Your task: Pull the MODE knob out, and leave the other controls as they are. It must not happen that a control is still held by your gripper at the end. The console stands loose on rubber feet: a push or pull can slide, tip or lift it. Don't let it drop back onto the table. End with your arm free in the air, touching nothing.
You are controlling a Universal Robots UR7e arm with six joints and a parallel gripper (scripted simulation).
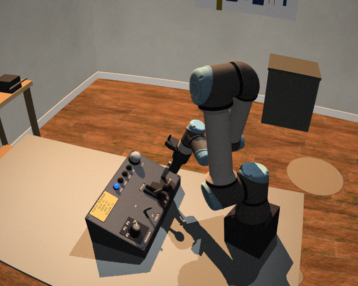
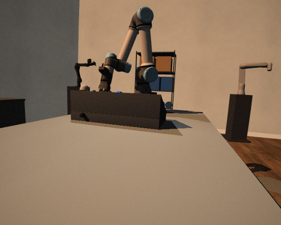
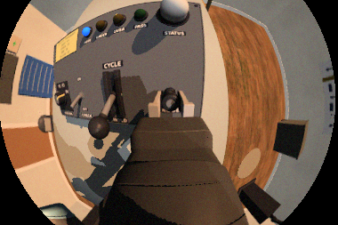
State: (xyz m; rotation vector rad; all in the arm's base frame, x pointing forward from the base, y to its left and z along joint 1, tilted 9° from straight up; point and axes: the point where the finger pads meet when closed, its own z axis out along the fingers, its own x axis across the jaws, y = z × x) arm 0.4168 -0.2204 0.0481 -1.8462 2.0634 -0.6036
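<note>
The dark console stands on the table with its sloped panel facing up. My gripper is at the panel's far right corner, shut on the small dark MODE knob, which shows between the two fingers in the wrist view. In the top view the fingers hide the knob. Beside it to the left the CYCLE lever with a black ball stands in its slot.
On the panel are a lit blue lamp, three dark lamps, a white dome, a yellow label, a small toggle and the PROGRAM rotary knob. The arm's base block stands right of the console.
</note>
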